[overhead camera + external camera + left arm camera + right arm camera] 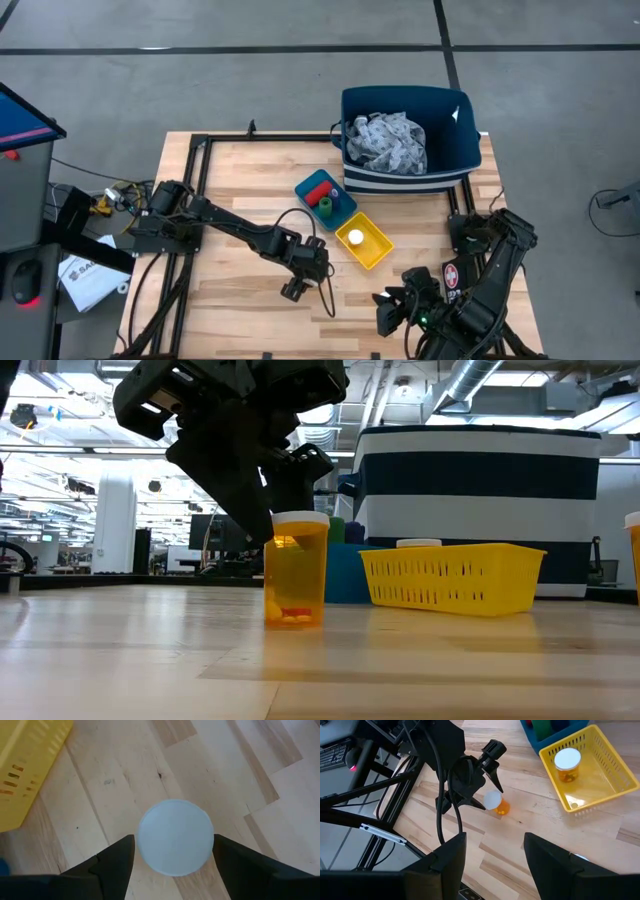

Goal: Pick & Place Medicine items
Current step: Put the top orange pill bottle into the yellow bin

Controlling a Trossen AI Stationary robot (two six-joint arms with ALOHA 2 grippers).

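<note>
An orange pill bottle with a white cap (175,837) stands upright on the wooden table (240,310), near the yellow tray's near-left side (296,568). My left gripper (174,865) is open and points down over it. Its fingers stand on either side of the cap; I cannot tell whether they touch it. A second white-capped bottle (567,762) stands in the yellow tray (378,250). The red bottle (321,193) lies on its side and the green bottle (327,206) stands in the blue tray (303,187). My right gripper (495,865) is open and holds nothing, near the table's near-right edge.
A navy striped bin (460,165) holding the patterned cloth (388,140) stands at the far side, behind the trays. Another orange bottle (634,555) shows at the low view's right edge. A black frame (195,160) and cables run along the table's left side.
</note>
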